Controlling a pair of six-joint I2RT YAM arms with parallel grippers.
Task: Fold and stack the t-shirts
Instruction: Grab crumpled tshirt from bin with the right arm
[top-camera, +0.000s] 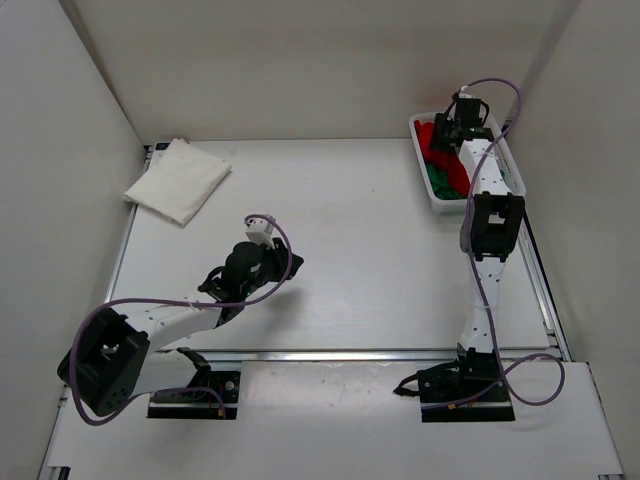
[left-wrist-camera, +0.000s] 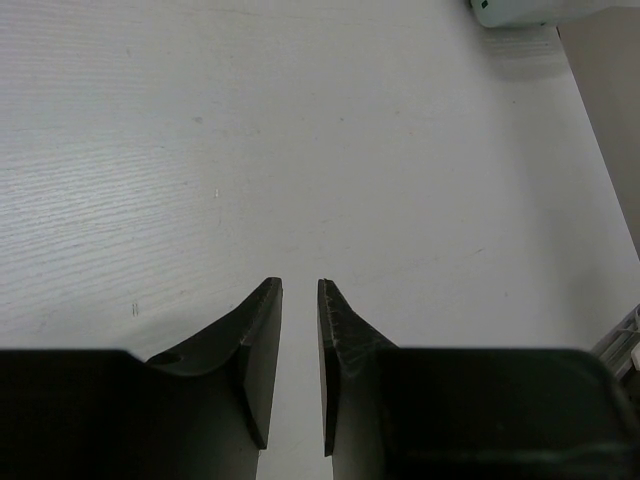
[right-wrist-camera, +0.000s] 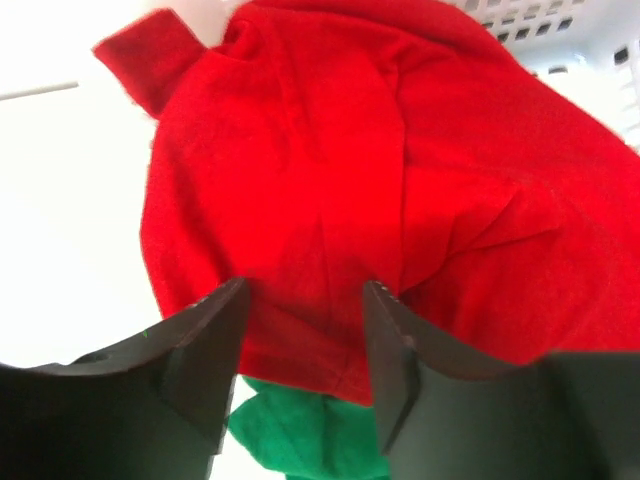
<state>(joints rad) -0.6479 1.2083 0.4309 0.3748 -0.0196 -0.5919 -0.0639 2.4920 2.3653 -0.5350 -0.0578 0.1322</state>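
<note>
The white shirt (top-camera: 180, 180) lies folded on the table (top-camera: 350, 260) at the far left corner, a little askew and well away from both arms. The other two shirts are in the basket (top-camera: 432, 200) at the far right. The red shirt (right-wrist-camera: 400, 150) is bunched on top, with one sleeve poking out toward the rim. The green shirt (right-wrist-camera: 290, 440) sits under it and shows only at the near end.

The right arm reaches out over the basket. The right gripper (right-wrist-camera: 302, 290) points down at the red shirt with its jaws about half open, one on each side of a fold of the red cloth. The tips look to be right at the fabric, but I cannot tell whether they press into it, and nothing is pinched between them.

The left gripper (left-wrist-camera: 300, 285) hangs low over bare table at the near left, aimed toward the basket. Its jaws are only a narrow slit apart and hold nothing.
</note>
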